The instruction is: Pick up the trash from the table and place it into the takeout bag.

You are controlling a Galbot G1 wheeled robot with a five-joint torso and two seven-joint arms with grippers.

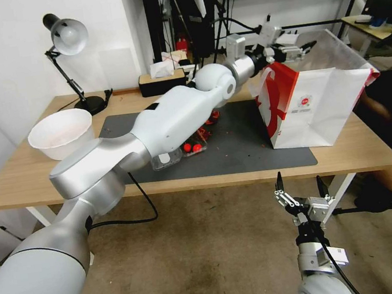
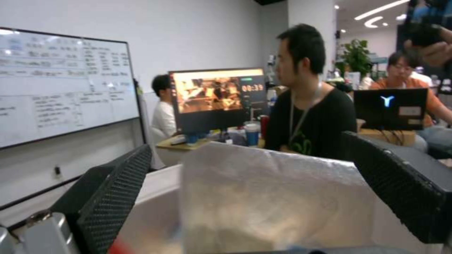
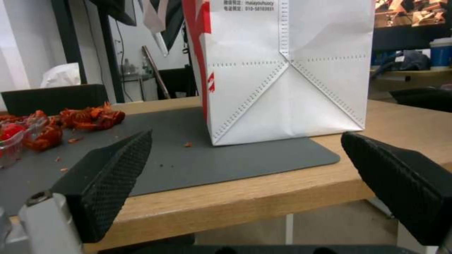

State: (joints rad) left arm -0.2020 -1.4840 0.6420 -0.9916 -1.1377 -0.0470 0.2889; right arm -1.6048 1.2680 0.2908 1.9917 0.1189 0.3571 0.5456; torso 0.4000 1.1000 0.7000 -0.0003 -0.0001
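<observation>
The takeout bag [image 1: 316, 107] stands upright on the right end of the dark mat [image 1: 245, 155], white with a red side panel. My left arm reaches across the table [image 1: 17, 180], and my left gripper [image 1: 298, 49] hangs open over the bag's mouth. In the left wrist view its fingers [image 2: 118, 190] stand wide apart above the foil lining [image 2: 273, 197], holding nothing. Trash lies mid-mat: red food scraps [image 1: 211, 116] and a clear plastic container [image 1: 182, 151] with red bits. A white bowl [image 1: 62, 133] sits at the left. My right gripper [image 1: 299, 179] is open, in front of the table's front edge, facing the bag [image 3: 292, 70].
A black tissue box [image 1: 162, 81] and a desk lamp [image 1: 66, 38] stand along the table's back edge. Crumbs dot the mat. A cable hangs off my left arm. The red scraps [image 3: 89, 116] lie on the mat well to the left of the bag.
</observation>
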